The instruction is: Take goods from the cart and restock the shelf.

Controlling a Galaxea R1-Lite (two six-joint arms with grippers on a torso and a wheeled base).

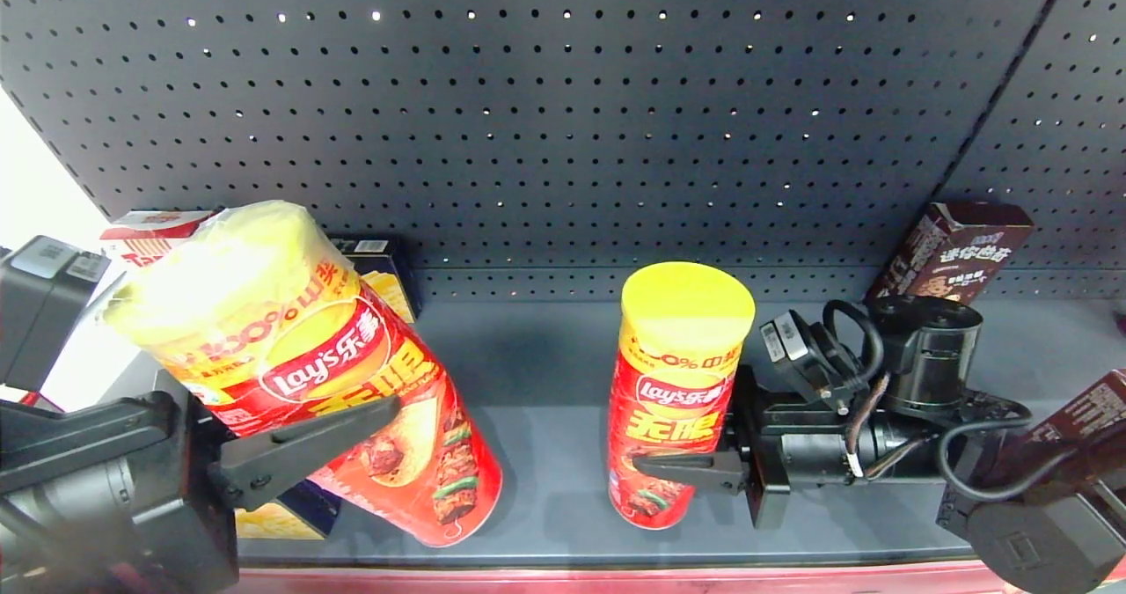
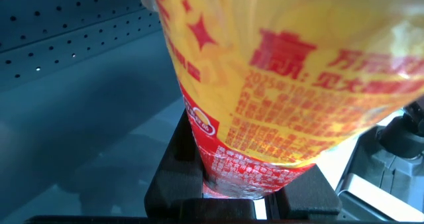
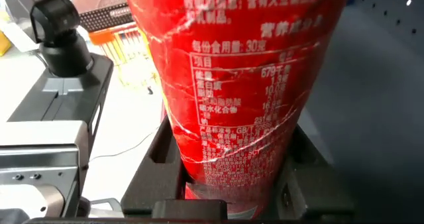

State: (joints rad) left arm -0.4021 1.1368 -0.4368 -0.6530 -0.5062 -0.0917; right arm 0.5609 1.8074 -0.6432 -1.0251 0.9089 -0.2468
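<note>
Two claws each pinch a can. Nearest us, the left claw (image 1: 334,436) grips the left can (image 1: 299,356) around its lower half. That can leans, lid toward the robot's left and base over the front edge of the shelf (image 1: 545,374); we cannot tell whether the base touches. Farther in, the right claw (image 1: 677,458) clamps the right can (image 1: 682,383), which is upright on the shelf. From the head we see one finger per claw, the other hidden behind its can. Each wrist view shows black fingers (image 2: 173,174) on both sides, plus the cans' small back print. Boxes (image 1: 149,229) behind the left can are mostly covered. At the back right a brown box (image 1: 954,251) leans on the pegboard (image 1: 563,119).
</note>
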